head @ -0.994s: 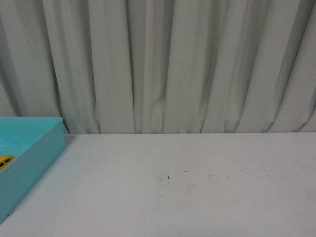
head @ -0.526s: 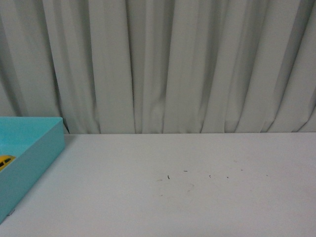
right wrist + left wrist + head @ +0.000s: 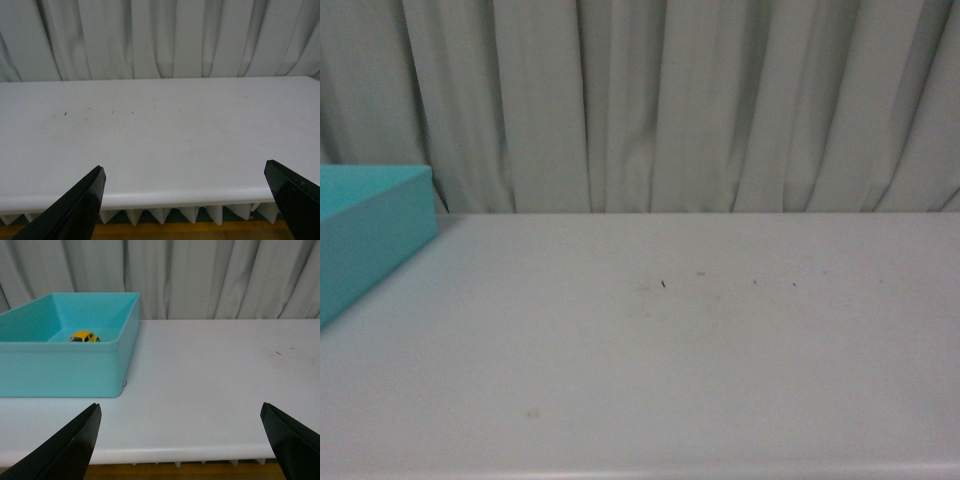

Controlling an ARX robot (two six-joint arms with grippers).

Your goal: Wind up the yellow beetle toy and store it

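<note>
A: Starting at the left, what sat there?

B: The box, turquoise, at the left end of the table. The toy lay inside it on the floor, toward the far wall, apart from the near rim. The front view showed only the box's outer wall; the toy was hidden there.

A: And the left gripper?

B: It was spread wide and carried nothing, hanging off the table's near edge with its dark fingers at either side of the wrist view, well apart from the box.

A: Further right?

B: Bare tabletop with a few small dark specks, curtain behind. The right gripper was likewise wide apart and empty, back from the near edge, nothing between its fingers.

A: So what was the step?

B: I judged storing done, since the toy rested in the box and both arms stood clear. Whether it had been wound, the pictures could not say.

A: How to finish well?

B: Keep both arms off the box wall so it was not nudged. If the toy had to be reached again, come down from above over the rim, not across it, and grip the rounded glossy body by its sides, since it would likely slip.
</note>
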